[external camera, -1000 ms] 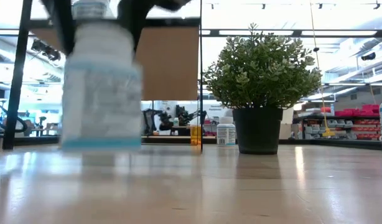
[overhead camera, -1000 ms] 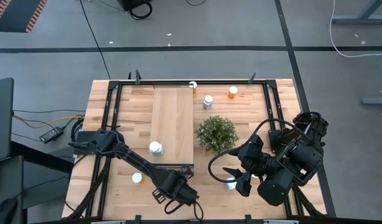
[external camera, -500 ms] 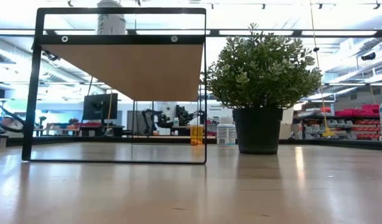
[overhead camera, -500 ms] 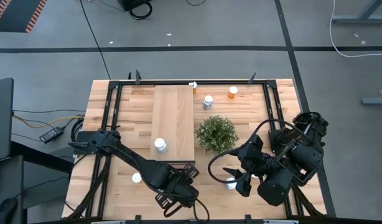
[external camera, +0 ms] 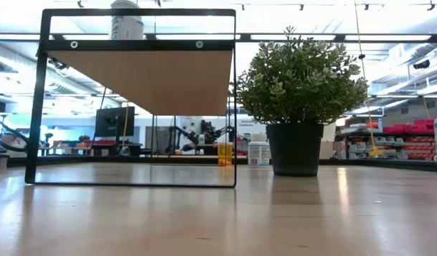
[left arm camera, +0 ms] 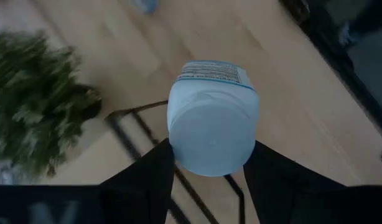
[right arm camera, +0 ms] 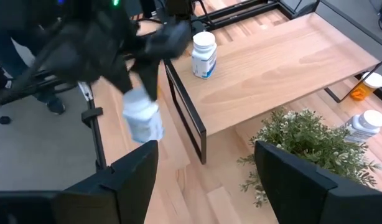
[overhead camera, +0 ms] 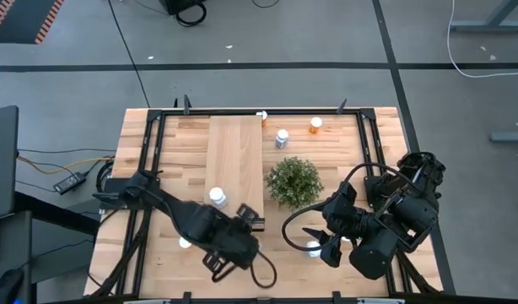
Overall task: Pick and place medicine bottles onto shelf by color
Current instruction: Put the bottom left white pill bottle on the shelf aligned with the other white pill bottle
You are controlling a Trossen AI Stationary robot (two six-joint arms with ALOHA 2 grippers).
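Note:
My left gripper (overhead camera: pixel 228 243) is shut on a white bottle (left arm camera: pixel 213 124) in the air at the near end of the light-wood shelf (overhead camera: pixel 234 165). It shows in the right wrist view too (right arm camera: pixel 143 121). One white bottle (overhead camera: pixel 215 197) stands on the shelf's near part, also seen in the low view (external camera: pixel 126 21). My right gripper (overhead camera: pixel 316 242) is open at the near right, and a white bottle (overhead camera: pixel 312 248) stands on the table just below its fingers. Another white bottle (overhead camera: pixel 185 243) stands on the table beside my left arm. My left gripper pinches the white bottle between its two fingers (left arm camera: pixel 152 180), one on each side of the bottle's upper end (left arm camera: pixel 178 155). The fingers come from above, slanting down. The bottle hangs below them, a little tilted, clear of table and shelf.
A bushy green plant in a dark pot (overhead camera: pixel 294 180) stands right of the shelf. A white bottle (overhead camera: pixel 282 138) and an orange one (overhead camera: pixel 315 125) stand at the far side, another (overhead camera: pixel 261 116) at the shelf's far corner. A black frame runs around the table (overhead camera: pixel 158 135).
My left gripper has risen with the white bottle and gone from the near edge toward the shelf's near end. The bottle, close above the table a second ago, has left the low view upward. My right arm has kept still.

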